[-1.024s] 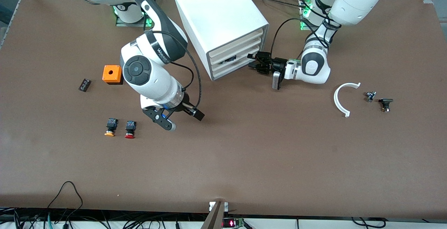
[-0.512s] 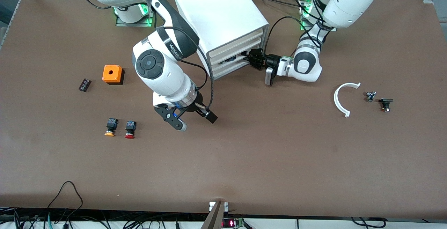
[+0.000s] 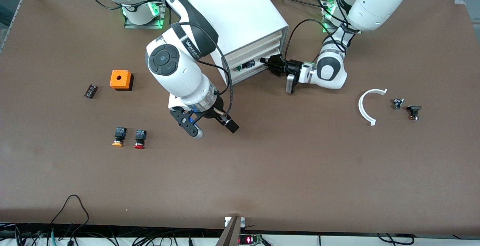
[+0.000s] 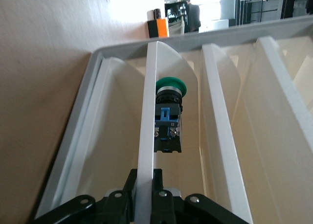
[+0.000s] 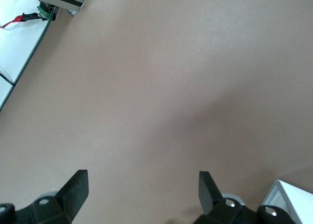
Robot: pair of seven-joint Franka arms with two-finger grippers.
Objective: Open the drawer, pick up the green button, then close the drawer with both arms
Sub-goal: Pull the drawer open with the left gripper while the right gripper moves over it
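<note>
The white cabinet (image 3: 236, 17) stands near the robots' bases, its stacked drawers facing the left arm's end. One lower drawer (image 3: 252, 65) is pulled out a little. The green-capped button (image 3: 248, 65) lies in it, and shows in the left wrist view (image 4: 168, 121) with its black body. My left gripper (image 3: 270, 64) is shut on that drawer's thin front wall (image 4: 148, 111); its fingers (image 4: 129, 187) clamp both sides of it. My right gripper (image 3: 212, 126) is open and empty over bare table, nearer the front camera than the cabinet. Its fingertips (image 5: 76, 187) stand wide apart.
An orange box (image 3: 120, 79), a small black part (image 3: 90, 90), an orange-capped button (image 3: 119, 136) and a red-capped button (image 3: 139, 139) lie toward the right arm's end. A white curved piece (image 3: 369, 105) and two small parts (image 3: 414, 111) lie toward the left arm's end.
My left gripper reached the drawer front and closed on it, and the button now shows in the gap. My right arm swung toward the left arm's end, its gripper staying open.
</note>
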